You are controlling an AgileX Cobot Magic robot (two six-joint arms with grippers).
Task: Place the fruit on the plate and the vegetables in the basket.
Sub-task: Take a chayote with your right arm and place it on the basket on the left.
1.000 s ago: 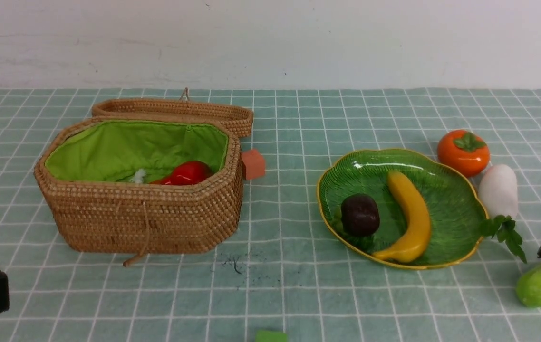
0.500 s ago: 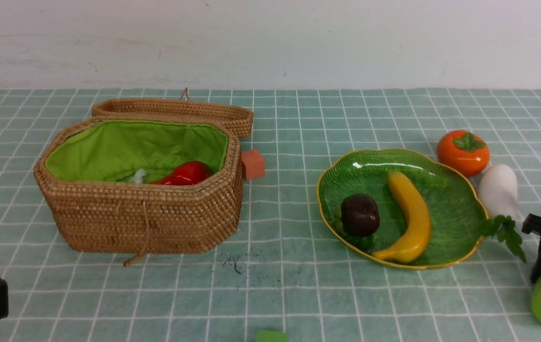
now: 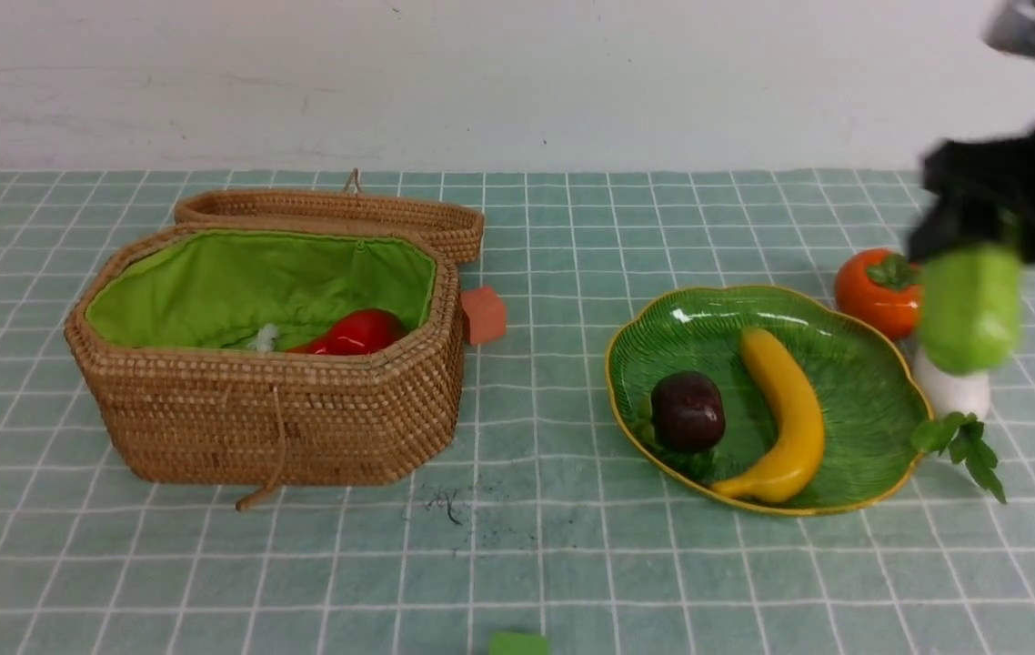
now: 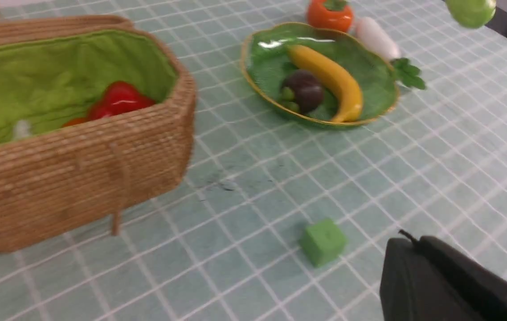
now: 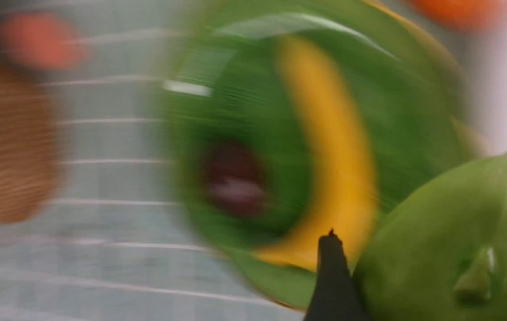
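Green gourd [image 3: 970, 309] hangs in the air, clear of the surface [image 3: 572, 546], gripped at its upper end by the right fingers [image 5: 331, 276], one dark finger pressed against its side; view blurred. Under it, the radish [image 3: 954, 393] and persimmon [image 3: 877, 291] lie just beside the plate [image 3: 854, 364]. Banana [image 3: 786, 409] and mangosteen [image 3: 688, 411] sit on the plate. Red pepper [image 3: 363, 330] is in the open basket [image 3: 281, 418], well to the left. Left fingers [image 4: 431, 276] are closed, holding nothing, high above the table at the near-left edge.

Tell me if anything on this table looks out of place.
The persimmon sits on the cloth beside the plate, not on it, and the radish lies next to the plate rather than in the basket.
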